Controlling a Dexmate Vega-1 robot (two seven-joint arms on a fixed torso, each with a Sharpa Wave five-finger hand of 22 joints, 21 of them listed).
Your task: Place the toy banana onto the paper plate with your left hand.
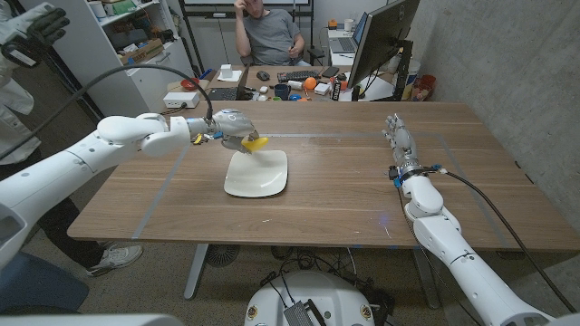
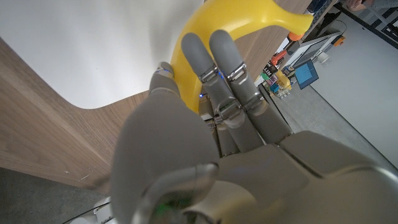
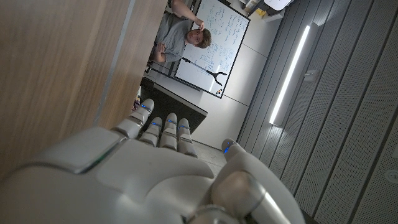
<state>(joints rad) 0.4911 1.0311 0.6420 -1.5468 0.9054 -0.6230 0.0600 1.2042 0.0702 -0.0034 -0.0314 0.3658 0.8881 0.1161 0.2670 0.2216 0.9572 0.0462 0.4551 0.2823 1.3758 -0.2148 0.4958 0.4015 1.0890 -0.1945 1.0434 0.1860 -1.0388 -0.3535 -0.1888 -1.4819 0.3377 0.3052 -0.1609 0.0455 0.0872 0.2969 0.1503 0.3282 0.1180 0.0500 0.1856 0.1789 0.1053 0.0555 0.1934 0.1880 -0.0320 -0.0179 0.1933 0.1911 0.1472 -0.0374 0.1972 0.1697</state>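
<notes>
My left hand (image 1: 228, 126) grips the yellow toy banana (image 1: 255, 142) above the far edge of the white paper plate (image 1: 263, 177), which lies near the table's middle. In the left wrist view the fingers (image 2: 214, 59) curl around the banana (image 2: 249, 18), with the plate (image 2: 81, 50) just beyond it. My right hand (image 1: 399, 138) is held edge-down above the right side of the table, its fingers straight and holding nothing; its palm (image 3: 155, 168) shows in the right wrist view.
Wooden table (image 1: 344, 199) with thin tape lines on its top. A person sits at a cluttered desk (image 1: 290, 86) behind the far edge, beside a monitor (image 1: 381, 45). Another person's gloved hand (image 1: 32, 32) is at the upper left.
</notes>
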